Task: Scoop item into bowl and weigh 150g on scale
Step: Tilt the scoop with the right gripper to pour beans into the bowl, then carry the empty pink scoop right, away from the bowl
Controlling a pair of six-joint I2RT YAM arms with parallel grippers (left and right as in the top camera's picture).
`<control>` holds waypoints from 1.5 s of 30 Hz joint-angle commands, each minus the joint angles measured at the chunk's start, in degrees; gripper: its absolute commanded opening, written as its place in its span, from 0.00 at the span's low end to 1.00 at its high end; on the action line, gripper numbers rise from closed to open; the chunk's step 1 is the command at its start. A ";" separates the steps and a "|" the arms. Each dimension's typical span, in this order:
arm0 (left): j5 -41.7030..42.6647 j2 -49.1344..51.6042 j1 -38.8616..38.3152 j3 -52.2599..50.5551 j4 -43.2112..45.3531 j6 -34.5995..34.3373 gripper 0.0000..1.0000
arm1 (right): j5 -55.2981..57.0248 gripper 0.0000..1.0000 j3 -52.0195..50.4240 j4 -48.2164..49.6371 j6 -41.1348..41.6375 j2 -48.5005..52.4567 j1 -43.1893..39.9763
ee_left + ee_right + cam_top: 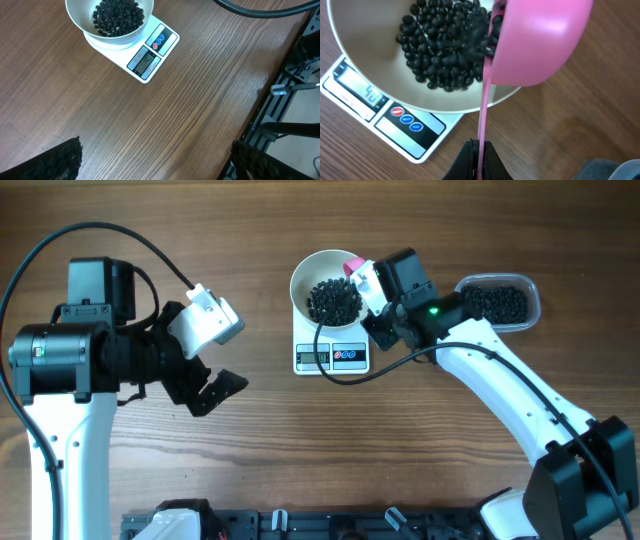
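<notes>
We pinch the pink scoop in the right gripper above the bowl; left gripper fingers spread

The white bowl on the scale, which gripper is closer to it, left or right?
Right. The right gripper holds the pink scoop tipped over the bowl's rim; the left gripper hangs open above the table, well apart from it.

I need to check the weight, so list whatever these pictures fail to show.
- The scale reading: too small overhead, blurred in both wrist views.
- What is left in the scoop: the right wrist view shows only its pink underside; overhead, the right arm covers most of it.
- How deep the beans lie in the bowl: the top layer hides the rest.
</notes>
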 commanded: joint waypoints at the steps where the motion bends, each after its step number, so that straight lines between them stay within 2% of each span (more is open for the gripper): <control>1: 0.42 -0.68 0.31 0.81 -0.07 0.55 1.00 | 1.86 0.04 1.75 0.87 -2.40 -1.40 0.28; 10: 0.42 -0.68 0.31 0.81 -0.07 0.55 1.00 | 5.64 0.04 1.79 1.99 -8.46 -1.40 1.64; 20: 0.42 -0.68 0.31 0.81 -0.07 0.55 1.00 | 6.27 0.04 1.79 3.52 -8.11 -1.38 2.21; 29: 0.42 -0.68 0.31 0.81 -0.07 0.55 1.00 | -0.09 0.04 1.79 7.21 1.42 -1.38 2.03; 34: 0.42 -0.68 0.31 0.81 -0.07 0.55 1.00 | -5.60 0.04 1.79 10.67 2.67 -1.38 0.74; 45: 0.42 -0.68 0.31 0.81 -0.07 0.55 1.00 | -13.57 0.04 1.79 10.58 13.92 -5.64 -6.67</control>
